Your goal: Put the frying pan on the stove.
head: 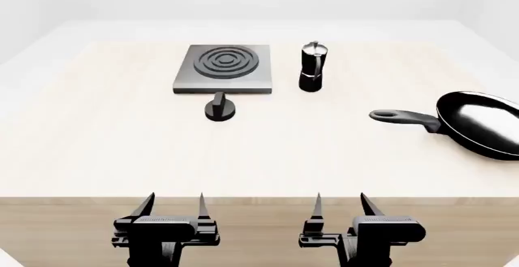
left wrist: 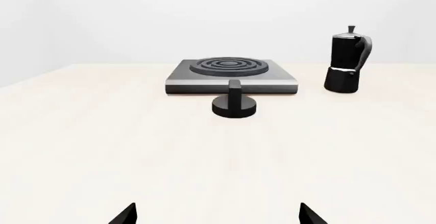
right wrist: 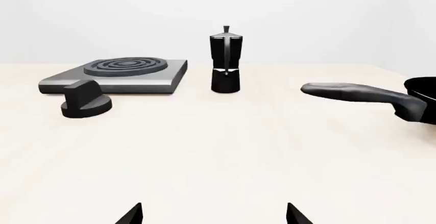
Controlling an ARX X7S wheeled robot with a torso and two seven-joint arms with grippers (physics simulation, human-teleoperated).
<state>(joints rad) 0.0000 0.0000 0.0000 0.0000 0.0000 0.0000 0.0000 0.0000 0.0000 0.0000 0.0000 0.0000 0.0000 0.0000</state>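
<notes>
The glossy black frying pan (head: 482, 123) lies on the table at the far right, its long handle pointing left; the right wrist view shows its handle (right wrist: 354, 93). The grey stove (head: 225, 68) with dark burner rings sits at the back, left of centre, and shows in the left wrist view (left wrist: 232, 75) and the right wrist view (right wrist: 119, 75). My left gripper (head: 172, 203) and right gripper (head: 339, 203) hover at the table's near edge, both open and empty, far from pan and stove.
A small round black knob (head: 220, 108) sits just in front of the stove. A black-and-silver moka pot (head: 312, 67) stands right of the stove. The pale wooden table (head: 97, 151) spreads between the grippers and these objects.
</notes>
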